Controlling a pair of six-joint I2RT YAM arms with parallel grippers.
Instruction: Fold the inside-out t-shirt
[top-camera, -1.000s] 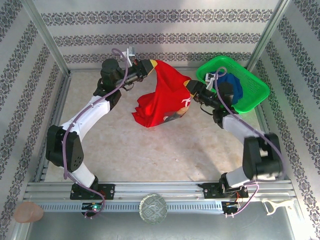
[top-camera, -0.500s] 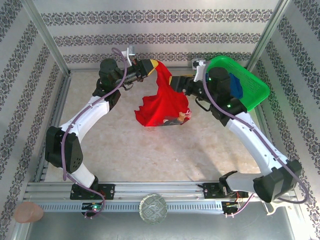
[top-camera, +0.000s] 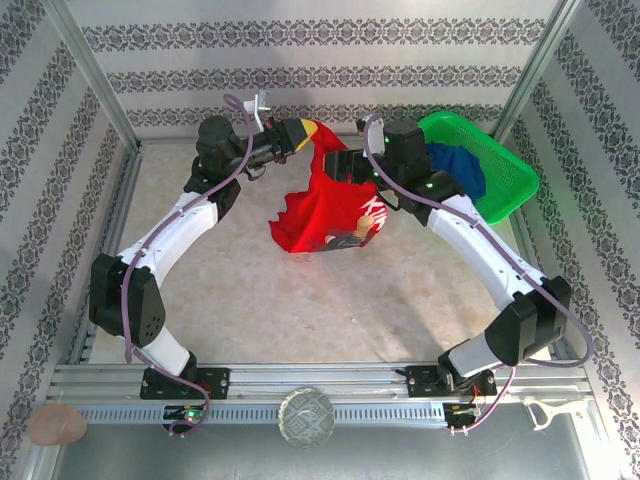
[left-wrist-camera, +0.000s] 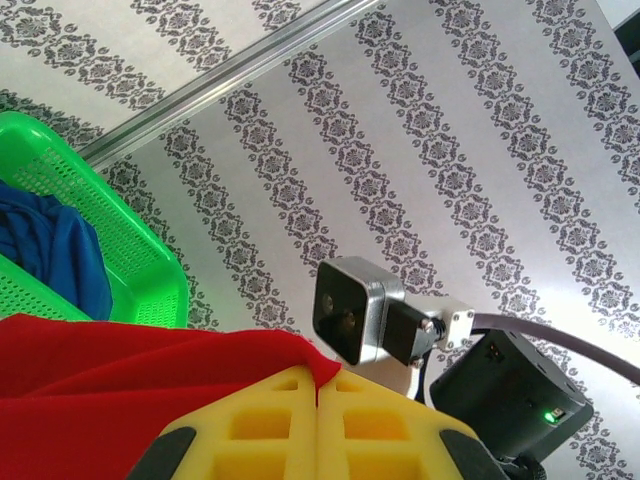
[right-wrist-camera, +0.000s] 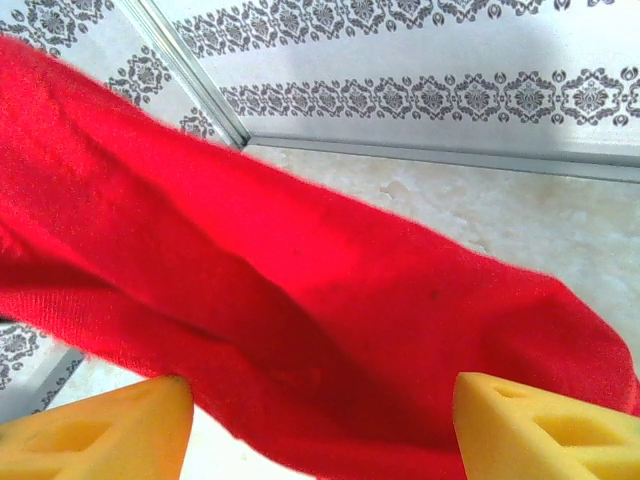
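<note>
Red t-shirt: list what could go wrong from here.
1. The left claw is shut on just an edge of the red t-shirt, which hangs bunched from it; that pinch could slip and drop the cloth.
2. The right claw is open with a thick fold across its gap; closing there may well catch several layers, leaving the shirt twisted.

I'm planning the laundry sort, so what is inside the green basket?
A dark blue garment lies bunched inside the green basket, with bare basket floor beside it. Anything beneath the cloth is covered and cannot be seen.
</note>
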